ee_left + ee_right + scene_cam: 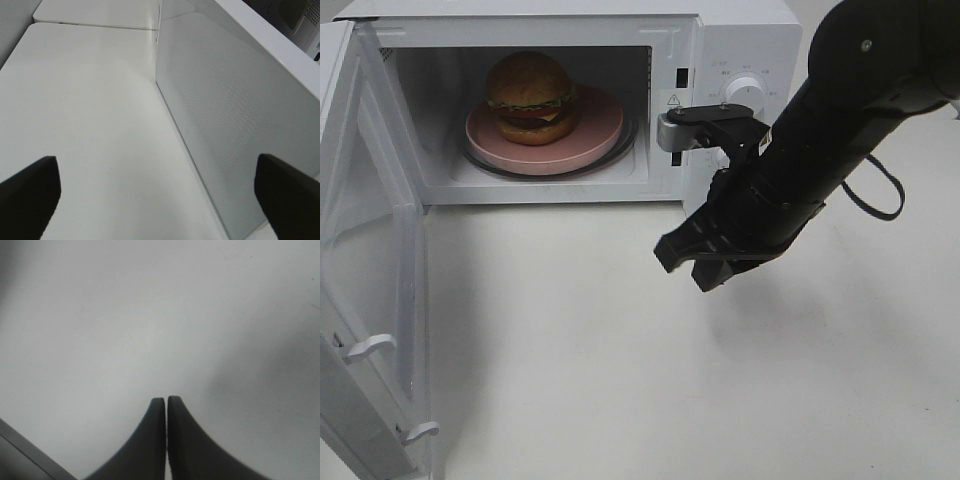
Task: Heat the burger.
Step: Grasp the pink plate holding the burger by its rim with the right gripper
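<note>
Sitting on a round pink plate (602, 137) inside the open white microwave (740, 40) at the table's (620, 390) far edge, the glossy golden-bun burger (530, 97) lies well apart from the black right gripper (685, 271), jaws pressed together above the table's middle; the left gripper (155, 160) holds its jaws wide apart.

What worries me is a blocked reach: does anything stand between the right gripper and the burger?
Nothing visible does. The burger sits on the pink plate inside the microwave, its door wide open; the shut right gripper hangs over the table out front.
</note>
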{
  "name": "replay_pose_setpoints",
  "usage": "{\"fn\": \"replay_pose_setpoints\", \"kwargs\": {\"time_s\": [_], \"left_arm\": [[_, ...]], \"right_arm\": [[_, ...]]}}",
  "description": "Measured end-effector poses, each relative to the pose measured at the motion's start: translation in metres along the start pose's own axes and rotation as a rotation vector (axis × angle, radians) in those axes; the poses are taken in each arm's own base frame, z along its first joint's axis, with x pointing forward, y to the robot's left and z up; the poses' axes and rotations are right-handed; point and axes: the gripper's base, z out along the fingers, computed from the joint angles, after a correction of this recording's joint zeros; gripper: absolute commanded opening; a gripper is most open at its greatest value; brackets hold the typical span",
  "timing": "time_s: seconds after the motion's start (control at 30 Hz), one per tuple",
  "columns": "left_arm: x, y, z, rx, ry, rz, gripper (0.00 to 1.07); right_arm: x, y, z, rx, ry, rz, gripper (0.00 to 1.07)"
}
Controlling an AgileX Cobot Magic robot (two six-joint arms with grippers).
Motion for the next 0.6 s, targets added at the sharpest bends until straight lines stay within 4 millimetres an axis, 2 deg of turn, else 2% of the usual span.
{"fn": "replay_pose_setpoints", "kwargs": {"time_s": [0.03, 0.07, 0.1, 0.13, 0.17, 0.27, 0.33, 0.53, 0.6], "left_arm": [[0.000, 0.000, 0.000, 0.000, 0.000, 0.000, 0.98], [0.000, 0.000, 0.000, 0.000, 0.000, 0.000, 0.98], [0.000, 0.000, 0.000, 0.000, 0.000, 0.000, 0.98], [0.000, 0.000, 0.000, 0.000, 0.000, 0.000, 0.98], [0.000, 0.000, 0.000, 0.000, 0.000, 0.000, 0.98], [0.000, 0.000, 0.000, 0.000, 0.000, 0.000, 0.98], [0.000, 0.000, 0.000, 0.000, 0.000, 0.000, 0.98], [0.000, 0.000, 0.000, 0.000, 0.000, 0.000, 0.98], [0.000, 0.000, 0.000, 0.000, 0.000, 0.000, 0.98]], "right_arm": [[0.000, 0.000, -0.002, 0.004, 0.019, -0.057, 0.00], [0.000, -0.001, -0.006, 0.013, 0.060, -0.196, 0.00], [0.000, -0.001, -0.006, 0.013, 0.060, -0.196, 0.00], [0.000, -0.002, -0.008, 0.016, 0.076, -0.269, 0.00], [0.000, -0.003, -0.011, 0.019, 0.096, -0.395, 0.00], [-0.001, -0.003, -0.012, 0.021, 0.103, -0.461, 0.00], [-0.001, -0.006, -0.014, 0.035, 0.127, -0.659, 0.00], [-0.002, -0.011, -0.016, 0.080, 0.161, -0.803, 0.01], [-0.005, -0.013, -0.019, 0.136, 0.193, -0.922, 0.07]]}}
